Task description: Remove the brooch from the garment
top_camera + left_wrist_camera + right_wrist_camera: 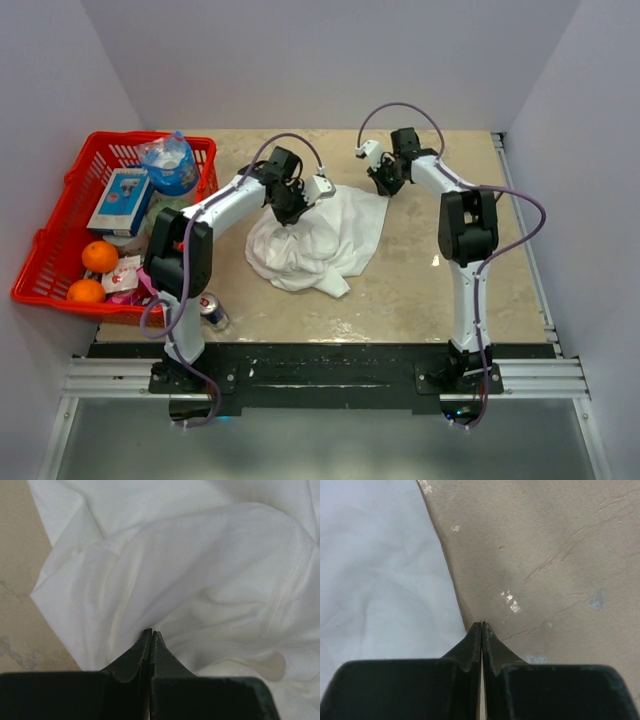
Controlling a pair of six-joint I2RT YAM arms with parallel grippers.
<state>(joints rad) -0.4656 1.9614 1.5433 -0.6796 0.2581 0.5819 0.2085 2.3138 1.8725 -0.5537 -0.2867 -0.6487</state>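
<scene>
Shirt [320, 245] crumpled at table [420, 290] centre; left gripper [151, 631] closed, tips on cloth; right gripper [482, 625] closed, empty, near far edge.

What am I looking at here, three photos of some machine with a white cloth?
It is one robot with two jointed arms bolted to a table. The wide picture looks down from above. The other two come from cameras on each wrist, so the dark wedge at the bottom is that arm's own claw. The left claw is shut, tips against a crumpled white T-shirt. The right claw is shut at the shirt's edge. A red basket with oranges stands at the left, a can near it. No brooch shows.
</scene>
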